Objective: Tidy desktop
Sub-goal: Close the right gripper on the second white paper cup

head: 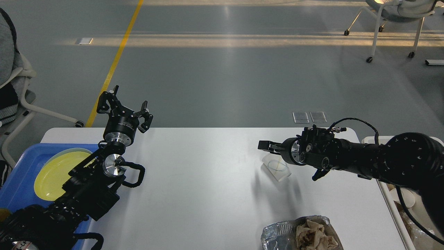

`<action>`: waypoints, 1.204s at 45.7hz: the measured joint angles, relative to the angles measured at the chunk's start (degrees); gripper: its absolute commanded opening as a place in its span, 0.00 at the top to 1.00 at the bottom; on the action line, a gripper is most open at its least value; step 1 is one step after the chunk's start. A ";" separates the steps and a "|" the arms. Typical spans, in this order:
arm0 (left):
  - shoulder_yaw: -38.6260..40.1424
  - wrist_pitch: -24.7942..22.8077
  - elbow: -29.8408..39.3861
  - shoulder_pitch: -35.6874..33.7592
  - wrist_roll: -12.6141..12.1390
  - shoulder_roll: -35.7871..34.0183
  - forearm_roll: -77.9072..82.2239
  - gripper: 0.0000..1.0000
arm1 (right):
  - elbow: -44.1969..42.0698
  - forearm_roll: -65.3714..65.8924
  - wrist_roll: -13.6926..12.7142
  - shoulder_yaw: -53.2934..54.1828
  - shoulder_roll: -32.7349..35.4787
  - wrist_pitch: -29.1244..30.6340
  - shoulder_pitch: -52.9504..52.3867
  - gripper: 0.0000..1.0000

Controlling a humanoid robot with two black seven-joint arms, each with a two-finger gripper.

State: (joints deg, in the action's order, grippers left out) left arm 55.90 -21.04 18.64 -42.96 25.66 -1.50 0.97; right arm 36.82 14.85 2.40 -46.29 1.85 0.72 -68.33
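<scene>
Foil tray point(298, 232) with crumpled brown paper point(314, 236) seen at bottom edge, right of centre, on desktop point(208, 180), which fills lower half of frame. Clear plastic cup point(276, 167) lying on its side right of centre. Right gripper point(265, 145) held just above cup; finger spacing cannot be told. Blue tray point(20, 187) with yellow plate point(57, 173) at lower left. Left gripper point(125, 109) raised at desktop's far edge, fingers point(145, 116) spread wide, nothing grasped.

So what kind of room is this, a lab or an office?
Probably a lab or workshop hall: a bare grey floor with a yellow line, wheeled chairs, and one white desktop.
</scene>
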 measured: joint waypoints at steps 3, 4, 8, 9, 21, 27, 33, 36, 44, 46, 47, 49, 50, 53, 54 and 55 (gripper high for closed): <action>0.00 0.00 0.00 0.00 0.00 0.00 0.00 0.00 | -0.66 1.64 0.05 -0.02 -0.12 -0.73 0.86 0.00; 0.00 0.00 0.00 0.00 0.00 0.00 0.00 0.00 | -0.82 2.06 0.08 -0.03 -0.14 -0.84 1.10 0.00; 0.00 0.00 0.00 0.00 0.00 0.00 0.00 0.00 | -1.12 3.89 0.22 -0.09 -0.17 -1.06 1.91 0.00; 0.00 0.00 0.00 0.00 0.00 0.00 0.00 0.00 | -1.15 4.40 0.26 -0.09 -0.17 -1.10 2.06 0.00; 0.00 0.00 0.00 0.00 0.00 0.00 0.00 0.00 | -2.24 10.80 0.73 0.10 -0.31 -4.10 5.39 0.00; 0.00 -0.01 0.00 0.00 0.00 0.01 0.00 0.00 | -4.79 15.55 0.72 0.10 -1.17 -4.95 7.59 0.00; 0.00 -0.03 0.00 0.00 0.00 0.01 0.00 0.00 | -5.42 17.92 0.68 -0.06 -1.32 -5.35 8.27 0.00; 0.00 -0.03 0.01 0.00 0.00 0.01 0.00 0.00 | -5.45 18.11 0.68 -0.15 -1.32 -5.56 8.60 0.00; 0.00 -0.03 0.01 0.00 0.00 0.01 0.00 0.00 | -5.06 19.34 0.68 -0.20 -1.45 -5.72 9.83 0.00; 0.00 -0.03 0.01 0.00 0.00 0.01 0.00 0.00 | -5.02 19.71 0.68 -0.20 -1.48 -5.72 10.30 0.00; 0.00 -0.03 0.01 0.00 0.00 0.01 0.00 0.00 | -5.02 19.80 0.68 -0.19 -1.49 -5.72 10.52 0.00; 0.00 -0.03 0.01 0.00 0.00 0.01 0.00 0.00 | -5.02 19.95 0.68 -0.15 -1.50 -5.72 10.98 0.03; 0.00 -0.03 0.01 0.00 0.00 0.01 0.00 0.00 | -5.04 19.98 0.68 -0.12 -1.50 -5.72 11.17 0.04; 0.00 -0.03 0.01 0.00 0.00 0.00 0.00 0.00 | -5.16 20.02 0.68 -0.03 -1.50 -5.73 11.68 0.12; 0.00 -0.03 0.01 0.00 0.00 0.00 0.00 0.00 | -5.21 20.02 0.68 0.00 -1.50 -5.73 11.77 0.14; 0.00 -0.03 0.01 0.00 0.00 0.00 0.00 0.00 | -5.29 20.02 0.68 0.03 -1.50 -5.74 11.88 0.17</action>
State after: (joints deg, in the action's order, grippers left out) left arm 55.90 -21.07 18.64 -42.96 25.66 -1.49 0.97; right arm 31.54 34.87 3.08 -46.27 0.35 -5.02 -56.46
